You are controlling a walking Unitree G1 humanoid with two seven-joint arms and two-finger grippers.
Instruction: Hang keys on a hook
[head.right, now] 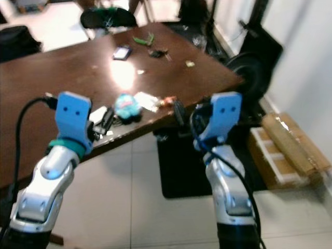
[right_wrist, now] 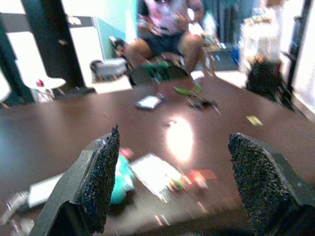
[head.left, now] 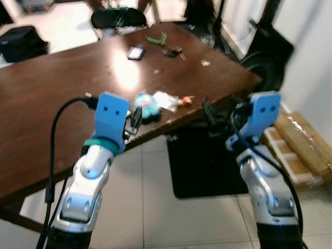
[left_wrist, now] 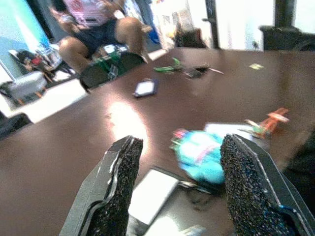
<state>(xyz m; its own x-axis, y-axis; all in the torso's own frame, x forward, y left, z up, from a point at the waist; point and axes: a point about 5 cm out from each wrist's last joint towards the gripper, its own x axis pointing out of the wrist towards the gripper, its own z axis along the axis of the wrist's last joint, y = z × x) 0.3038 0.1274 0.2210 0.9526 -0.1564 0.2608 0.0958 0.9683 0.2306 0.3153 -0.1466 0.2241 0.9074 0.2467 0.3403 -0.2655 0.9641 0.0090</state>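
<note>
A dark brown wooden table (head.left: 62, 83) is taking up most of the scene, slanting from the near left to a far right corner, with glare shining off its middle. A person (right_wrist: 170, 34) is sitting beyond its far edge, behind a black chair back (head.left: 118, 18). A black mat (head.left: 207, 166) is lying on the pale tiles under the table's right edge, and flat wooden boards (head.left: 303, 148) are resting on the floor by the right wall.

The left gripper (left_wrist: 179, 189) is hovering over the near edge, its fingers (left_wrist: 120, 182) standing wide apart and gripping nothing. The right gripper (right_wrist: 172, 179) is hanging just off the table's near right corner, spread equally wide and empty.

Near the near edge a turquoise soft toy (head.left: 148, 106) is lying beside a white packet (head.left: 165, 99) and a small orange piece (head.left: 185, 100), with a flat white-faced device (left_wrist: 150, 194) next to it below the left gripper. A tag (head.left: 136, 52) is lying towards the far edge.

The keys (head.left: 174, 51) are resting near the near edge, by the turquoise toy and the white-faced device; they are showing as a small dark cluster, though blur is hiding the detail
</note>
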